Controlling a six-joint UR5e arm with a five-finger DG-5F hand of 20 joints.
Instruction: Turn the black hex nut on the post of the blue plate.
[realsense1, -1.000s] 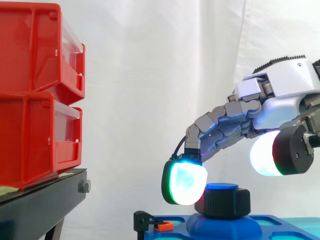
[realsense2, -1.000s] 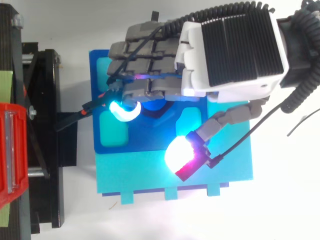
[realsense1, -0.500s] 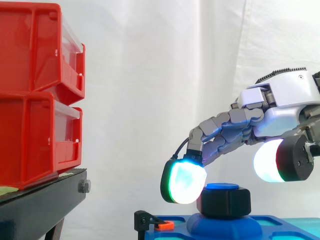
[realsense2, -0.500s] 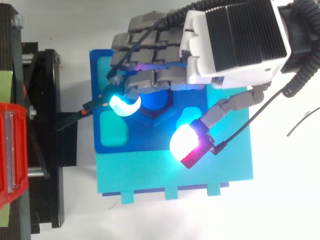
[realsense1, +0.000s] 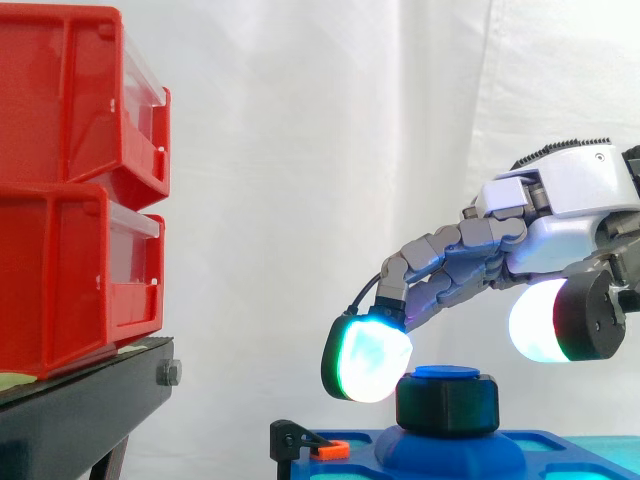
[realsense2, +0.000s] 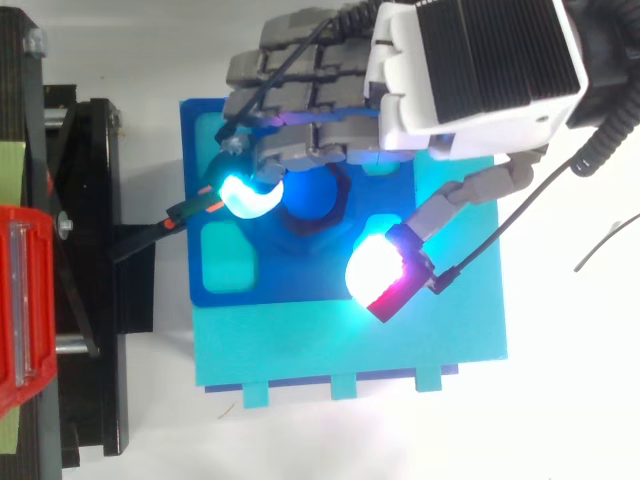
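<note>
The black hex nut (realsense1: 447, 403) sits on the blue post (realsense2: 308, 197) of the blue plate (realsense2: 232, 292), with the post's blue top showing above it. My hand (realsense2: 470, 70) hangs over the plate's far side, its fingers reaching down and leftward. One glowing fingertip (realsense1: 367, 360) is close against the nut's left side, slightly above it. The glowing thumb pad (realsense1: 545, 320) floats above and to the right of the nut, apart from it. Nothing is gripped; the hand is open.
Two red bins (realsense1: 70, 190) are stacked on a black stand (realsense1: 80, 410) at the left. A small black clip with an orange part (realsense1: 305, 446) sits at the plate's left edge. A lighter teal board (realsense2: 350, 350) lies under the blue plate.
The hand has shifted toward the far side of the plate, uncovering the post and nut in the top view. The thumb followed it; the fingertip stays beside the nut.
</note>
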